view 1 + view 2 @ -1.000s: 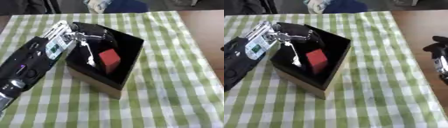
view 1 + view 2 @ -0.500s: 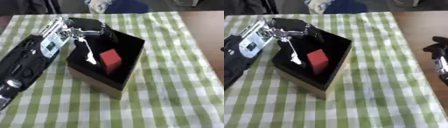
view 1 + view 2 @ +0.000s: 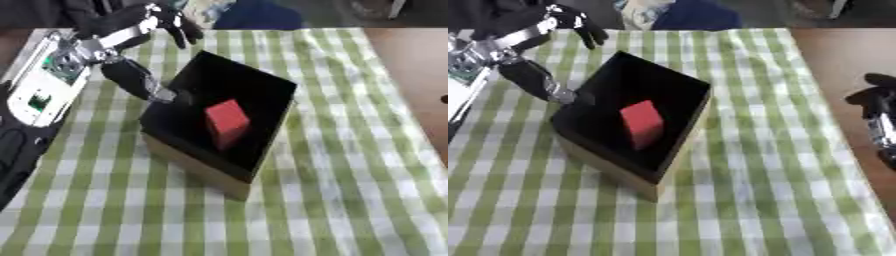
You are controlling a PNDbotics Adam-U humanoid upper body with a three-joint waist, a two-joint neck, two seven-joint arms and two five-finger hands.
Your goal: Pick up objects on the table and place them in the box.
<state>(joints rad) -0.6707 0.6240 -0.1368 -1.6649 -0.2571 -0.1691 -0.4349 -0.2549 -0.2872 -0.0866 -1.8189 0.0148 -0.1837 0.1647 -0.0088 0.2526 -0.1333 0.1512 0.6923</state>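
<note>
Red block (image 3: 227, 121) lies inside black box (image 3: 262, 85), frame centre | left hand (image 3: 131, 30) has lifted off box rim to upper left, fingers spread, empty | right hand (image 3: 877, 107) right edge, finger state cannot be told | placement judged complete; green-checked cloth (image 3: 350, 175) shows no further objects.

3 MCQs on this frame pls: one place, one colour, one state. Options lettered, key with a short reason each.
1. Where is the red block?
A. inside the box
B. on the cloth right of the box
C. in the left hand

2. What colour is the box inside?
A. white
B. black
C. blue

3. How is the left hand?
A. curled round the block
B. open, holding nothing
C. pressed flat on the box floor

Key: 1 A, the block rests on the box floor. 2 B, its inner walls are black. 3 B, its fingers spread above the checked cloth, beyond the box's far-left corner.
</note>
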